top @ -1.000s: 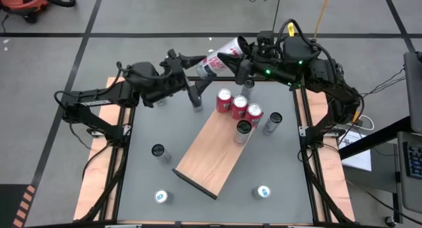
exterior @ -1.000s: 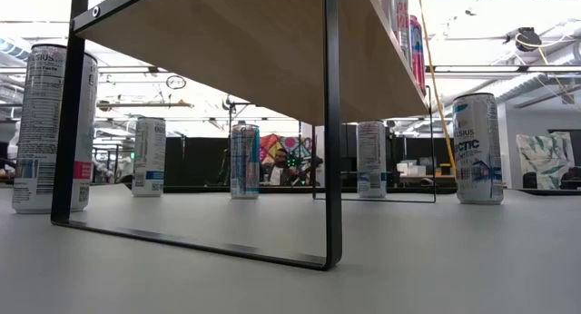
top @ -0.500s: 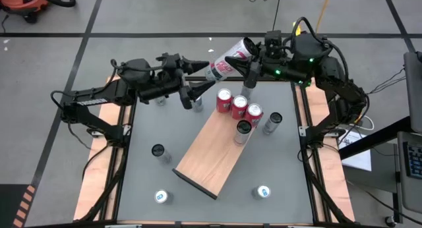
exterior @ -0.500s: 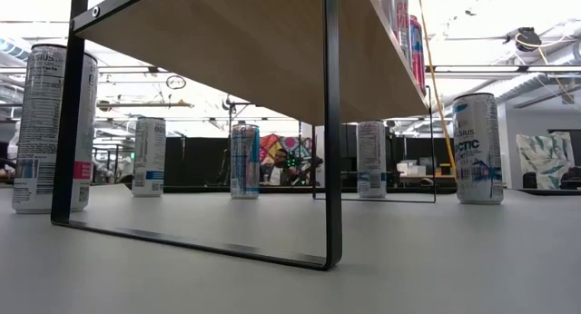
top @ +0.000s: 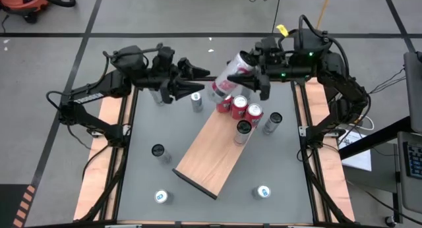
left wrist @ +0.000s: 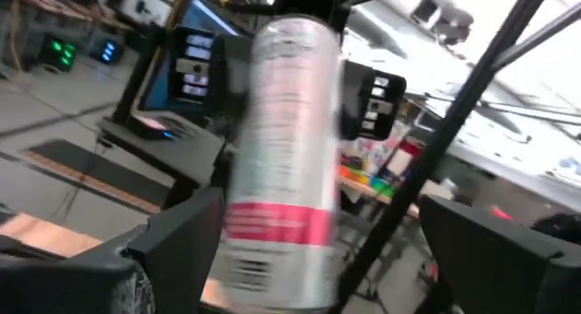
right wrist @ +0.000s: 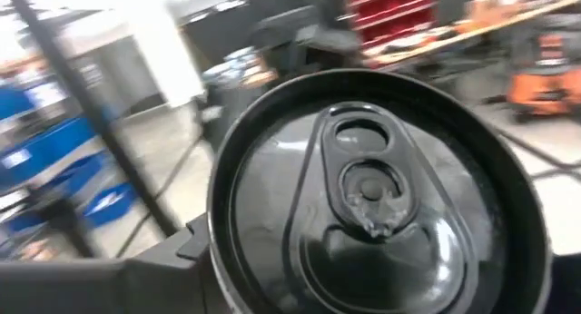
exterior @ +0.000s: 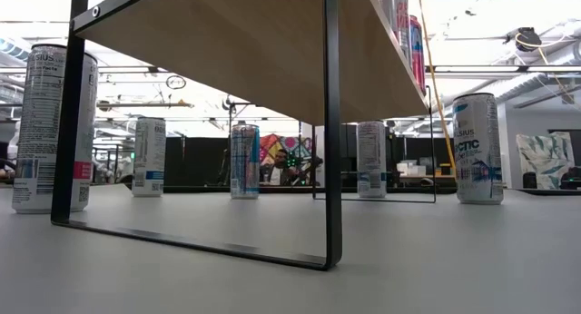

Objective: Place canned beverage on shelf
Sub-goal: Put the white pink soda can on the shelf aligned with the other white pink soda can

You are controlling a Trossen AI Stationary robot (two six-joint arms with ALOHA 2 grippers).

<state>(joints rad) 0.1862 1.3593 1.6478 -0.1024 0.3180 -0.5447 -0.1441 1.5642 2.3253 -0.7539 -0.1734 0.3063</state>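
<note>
The right claw [top: 254, 75] grips a white can with a pink band [top: 229, 76] near its bottom end, holding it tilted in the air. In the right wrist view the can's dark lid and pull tab [right wrist: 368, 191] fill the space between the fingers. The print on this can is too blurred to read.

The left claw [top: 190, 81] faces the same can from the other side, its jaws spread wide and closed on nothing. In its wrist view the can [left wrist: 283, 160] stands ahead of the fingers [left wrist: 177, 237], not touched by them.

Just below the held can lies the shelf [top: 210, 155], a light wooden board raised on a black frame. Three red cans [top: 239, 104] and one dark-topped can [top: 243, 129] stand on the shelf end nearest the right claw.

A silver can [top: 196, 101] stands on the table [top: 148, 175] under the left claw. In the low view, a can on the table [exterior: 477, 149] reads "CTIC", with "SIUS" above it.
</note>
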